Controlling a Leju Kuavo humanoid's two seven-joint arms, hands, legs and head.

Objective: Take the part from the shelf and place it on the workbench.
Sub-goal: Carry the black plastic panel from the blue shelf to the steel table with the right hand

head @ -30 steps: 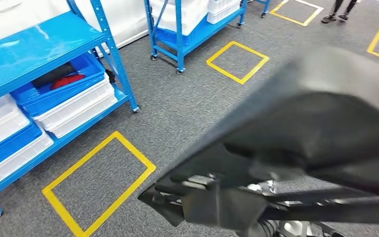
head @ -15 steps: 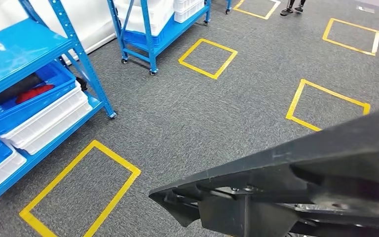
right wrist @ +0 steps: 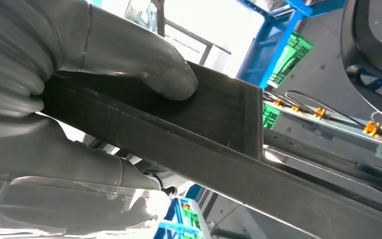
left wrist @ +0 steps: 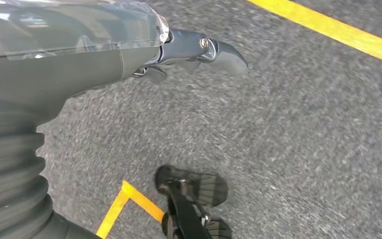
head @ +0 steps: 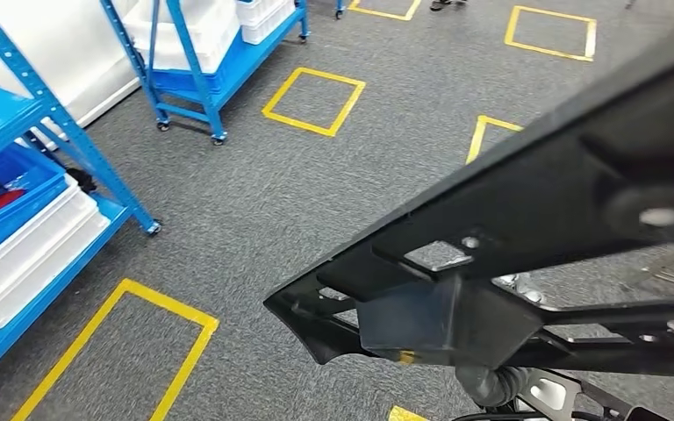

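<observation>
Right hand (right wrist: 79, 114) clamped on the part (head: 527, 228), thumb pressed flat on one face of a dark rail and fingers wrapped under the opposite face, as seen from the right wrist. Left hand (left wrist: 129, 55) hanging over grey carpet (head: 316, 202) beside a yellow floor line (left wrist: 328, 30), holding nothing, one finger stretched out; the rest of its fingers hidden, so spread or curled cannot be told.

Off the shelf (head: 61, 132) already: a long black plastic frame carried in the air, well apart from the blue racks at the left. Long axis running up and to the right across the head view, far end low and away from the body, near end close to the camera and cut off by the picture's edge. Gripped by the right hand alone, so probably set down from that side, lowering the long frame level. No workbench in the head view; likely a carry step mid-task.
</observation>
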